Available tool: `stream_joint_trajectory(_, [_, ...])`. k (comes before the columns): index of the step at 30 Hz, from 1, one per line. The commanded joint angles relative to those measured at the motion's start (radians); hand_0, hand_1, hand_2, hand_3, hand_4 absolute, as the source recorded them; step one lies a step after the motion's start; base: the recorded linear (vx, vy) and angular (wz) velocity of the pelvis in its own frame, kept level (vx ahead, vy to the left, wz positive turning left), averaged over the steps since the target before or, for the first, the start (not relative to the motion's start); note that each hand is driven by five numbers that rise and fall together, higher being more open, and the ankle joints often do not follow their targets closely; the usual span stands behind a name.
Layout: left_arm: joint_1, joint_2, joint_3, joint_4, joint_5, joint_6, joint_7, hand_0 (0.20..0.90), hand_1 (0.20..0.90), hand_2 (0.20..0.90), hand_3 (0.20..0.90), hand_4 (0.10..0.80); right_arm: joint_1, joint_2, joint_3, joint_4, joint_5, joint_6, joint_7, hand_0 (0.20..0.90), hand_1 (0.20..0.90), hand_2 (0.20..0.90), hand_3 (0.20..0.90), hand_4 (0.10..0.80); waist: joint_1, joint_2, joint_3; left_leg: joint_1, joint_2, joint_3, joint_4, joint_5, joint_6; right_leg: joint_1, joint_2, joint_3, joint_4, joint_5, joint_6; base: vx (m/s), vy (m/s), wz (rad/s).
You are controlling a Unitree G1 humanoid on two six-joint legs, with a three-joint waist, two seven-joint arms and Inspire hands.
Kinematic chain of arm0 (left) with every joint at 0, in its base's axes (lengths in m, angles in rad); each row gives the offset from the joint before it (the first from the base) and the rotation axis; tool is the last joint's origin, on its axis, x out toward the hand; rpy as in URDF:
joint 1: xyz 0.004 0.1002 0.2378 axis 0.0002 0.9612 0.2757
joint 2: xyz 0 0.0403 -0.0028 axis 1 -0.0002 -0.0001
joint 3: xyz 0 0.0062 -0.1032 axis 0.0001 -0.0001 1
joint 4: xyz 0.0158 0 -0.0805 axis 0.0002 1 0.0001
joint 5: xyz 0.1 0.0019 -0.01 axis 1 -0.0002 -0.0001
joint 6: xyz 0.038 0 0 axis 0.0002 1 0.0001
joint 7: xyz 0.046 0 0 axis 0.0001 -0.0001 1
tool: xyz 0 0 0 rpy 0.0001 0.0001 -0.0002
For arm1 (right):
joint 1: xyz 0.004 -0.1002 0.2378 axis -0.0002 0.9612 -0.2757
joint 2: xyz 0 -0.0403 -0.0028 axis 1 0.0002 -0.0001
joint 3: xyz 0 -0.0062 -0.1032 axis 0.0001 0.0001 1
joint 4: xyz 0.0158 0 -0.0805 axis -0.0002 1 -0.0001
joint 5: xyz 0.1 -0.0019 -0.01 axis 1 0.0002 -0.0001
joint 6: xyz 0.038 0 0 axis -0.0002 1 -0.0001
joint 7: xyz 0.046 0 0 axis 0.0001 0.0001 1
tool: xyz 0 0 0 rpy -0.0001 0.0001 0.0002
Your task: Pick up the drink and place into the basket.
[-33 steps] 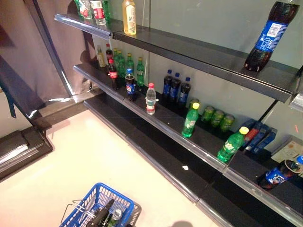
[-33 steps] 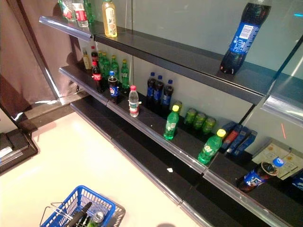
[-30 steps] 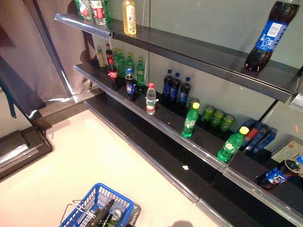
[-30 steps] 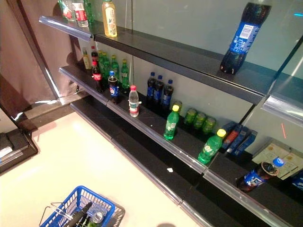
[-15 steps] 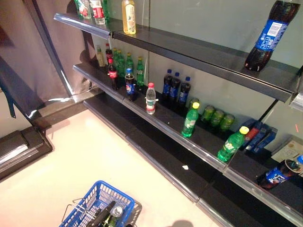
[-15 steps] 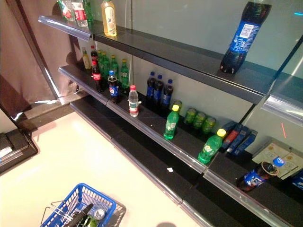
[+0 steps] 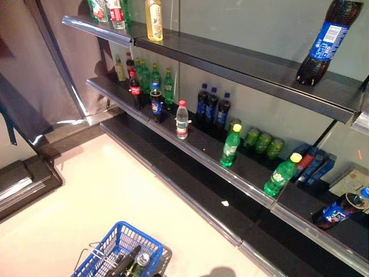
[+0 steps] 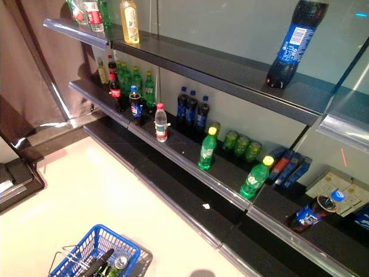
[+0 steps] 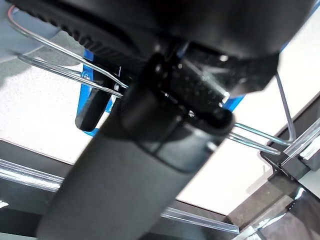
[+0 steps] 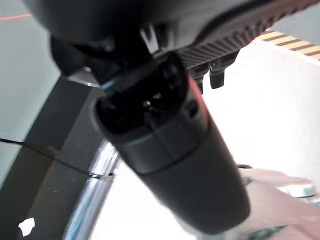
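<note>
Basket: you see the blue basket [image 7: 104,253] hanging from your left hand above the pale floor [image 7: 104,190], at the near edge of the head views, well apart from the shelves
Drink: a can [image 7: 143,258] with a silver top is already inside the basket, by its right wall, partly hidden by the dark hand beside it
Left hand: the left hand [image 9: 165,125] sits over the basket; your left wrist view shows its fingers curled round the wire handle [image 9: 65,52], thumb across the front
Right hand: the right hand [image 10: 170,150] shows only in its own wrist view, thumb filling the frame; its fingers are spread and it holds nothing
Middle shelf: the middle shelf [image 7: 193,145] carries most of the stock; a water bottle [image 7: 182,119] with a red cap stands upright at its front edge
Green bottles: one green bottle [image 7: 230,145] with a yellow cap is upright near the front edge, a second green bottle [image 7: 282,175] to its right is upright too
Dark bottles: three blue-capped dark bottles [image 7: 211,107] stand in a row at the back of the middle shelf, green cans [image 7: 262,141] just beside them on the right
Right end: a cola bottle [image 7: 340,209] stands upright at the right end of the middle shelf
Top shelf: the top shelf [image 7: 242,60] has a large cola bottle [image 7: 323,43] upright near its right end, and a pale yellow bottle [image 7: 153,20] upright towards its left end
</note>
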Motion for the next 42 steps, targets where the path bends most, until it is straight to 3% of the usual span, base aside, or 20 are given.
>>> stream_joint_trajectory(1, [-0.109, -0.058, -0.084, -0.044, 0.085, 0.008, -0.057, 0.300, 0.300, 0.300, 0.200, 0.100, -0.110, -0.061, 0.025, -0.079, -0.015, -0.140, -0.071, 0.900, 0.900, 0.900, 0.900, 0.800, 0.040, 0.019, 0.055, 0.063, 0.033, 0.028, 0.006, -0.089, 0.001, -0.073, -0.076, -0.018, 0.022, 0.101, 0.033, 0.000, 0.000, 0.00])
stream_joint_trajectory(6, [-0.097, -0.059, -0.110, -0.066, 0.096, 0.017, -0.054, 0.300, 0.300, 0.300, 0.200, 0.100, -0.163, -0.078, 0.053, -0.179, 0.023, -0.228, -0.113, 0.900, 0.900, 0.900, 0.900, 0.800, 0.049, 0.017, 0.053, 0.066, 0.031, 0.022, 0.006, -0.092, 0.003, -0.067, -0.078, -0.022, 0.019, 0.102, 0.029, 0.000, 0.000, 0.00])
stream_joint_trajectory(8, [-0.089, -0.062, -0.095, -0.091, 0.108, 0.030, -0.044, 0.300, 0.300, 0.300, 0.200, 0.100, -0.147, -0.080, 0.047, -0.269, -0.079, -0.367, -0.166, 0.900, 0.900, 0.900, 0.900, 0.800, 0.040, 0.020, 0.053, 0.065, 0.032, 0.028, 0.006, -0.091, 0.003, -0.072, -0.076, -0.010, 0.016, 0.108, 0.031, 0.000, 0.000, 0.00])
stream_joint_trajectory(10, [-0.076, -0.067, -0.103, -0.121, 0.096, 0.030, -0.023, 0.300, 0.300, 0.300, 0.200, 0.100, -0.122, -0.087, 0.080, -0.444, -0.096, -0.307, -0.230, 0.900, 0.900, 0.900, 0.900, 0.800, 0.026, 0.020, 0.055, 0.066, 0.031, 0.032, 0.006, -0.092, 0.007, -0.075, -0.078, -0.004, 0.016, 0.109, 0.034, 0.000, 0.000, 0.00])
stream_joint_trajectory(11, [-0.053, -0.079, -0.109, -0.183, 0.084, 0.032, 0.021, 0.300, 0.300, 0.300, 0.200, 0.100, -0.083, -0.102, 0.105, -0.725, -0.129, -0.178, -0.300, 0.900, 0.900, 0.900, 0.900, 0.800, 0.005, 0.019, 0.061, 0.066, 0.032, 0.039, 0.006, -0.092, 0.007, -0.080, -0.080, 0.005, 0.017, 0.110, 0.037, 0.000, 0.000, 0.00])
stream_joint_trajectory(14, [0.000, -0.097, -0.106, -0.264, 0.068, 0.020, 0.065, 0.300, 0.300, 0.300, 0.200, 0.100, -0.004, -0.137, 0.060, -1.067, -0.188, -0.102, -0.322, 0.900, 0.900, 0.900, 0.900, 0.800, -0.031, 0.018, 0.070, 0.067, 0.039, 0.052, 0.006, -0.093, 0.009, -0.090, -0.079, 0.024, 0.021, 0.110, 0.041, -0.043, 0.003, -0.04])
stream_joint_trajectory(18, [0.015, -0.098, -0.097, -0.278, 0.062, 0.016, 0.069, 0.300, 0.300, 0.300, 0.200, 0.100, 0.018, -0.160, 0.025, -1.179, -0.202, -0.088, -0.309, 0.900, 0.900, 0.900, 0.900, 0.800, -0.046, 0.018, 0.073, 0.067, 0.040, 0.057, 0.006, -0.094, 0.011, -0.094, -0.077, 0.032, 0.020, 0.110, 0.042, -0.005, 0.004, -0.07])
stream_joint_trajectory(19, [0.044, -0.099, -0.077, -0.297, 0.054, 0.015, 0.068, 0.300, 0.300, 0.300, 0.200, 0.100, 0.061, -0.201, -0.041, -1.320, -0.202, -0.118, -0.281, 0.900, 0.900, 0.900, 0.900, 0.800, -0.068, 0.020, 0.071, 0.068, 0.042, 0.069, 0.006, -0.096, 0.012, -0.099, -0.074, 0.047, 0.018, 0.109, 0.044, 0.000, 0.000, 0.00])
stream_joint_trajectory(21, [0.064, -0.095, -0.058, -0.304, 0.046, 0.017, 0.060, 0.300, 0.300, 0.300, 0.200, 0.100, 0.068, -0.236, -0.099, -1.393, -0.215, -0.193, -0.309, 0.900, 0.900, 0.900, 0.900, 0.800, -0.081, 0.024, 0.069, 0.069, 0.048, 0.083, 0.006, -0.096, 0.010, -0.105, -0.075, 0.057, 0.016, 0.107, 0.045, 0.044, 0.029, -0.20])
stream_joint_trajectory(31, [0.076, -0.093, -0.036, -0.290, 0.095, 0.029, 0.039, 0.300, 0.300, 0.300, 0.200, 0.100, 0.036, -0.280, -0.239, -1.499, -0.176, -0.264, -0.557, 0.900, 0.900, 0.900, 0.900, 0.800, -0.081, 0.030, 0.075, 0.072, 0.063, 0.094, 0.008, -0.091, 0.013, -0.130, -0.074, 0.062, 0.059, 0.084, 0.033, 0.056, -0.023, -0.17])
stream_joint_trajectory(42, [0.055, -0.092, -0.122, -0.319, 0.058, 0.016, 0.049, 0.300, 0.300, 0.300, 0.200, 0.100, -0.060, -0.295, -0.175, -1.436, -0.075, -0.293, -0.536, 0.900, 0.900, 0.900, 0.900, 0.800, -0.068, 0.050, 0.164, -0.029, 0.050, 0.032, 0.123, -0.092, 0.013, -0.227, -0.069, 0.075, 0.176, 0.054, -0.003, -0.034, 0.004, -0.01])
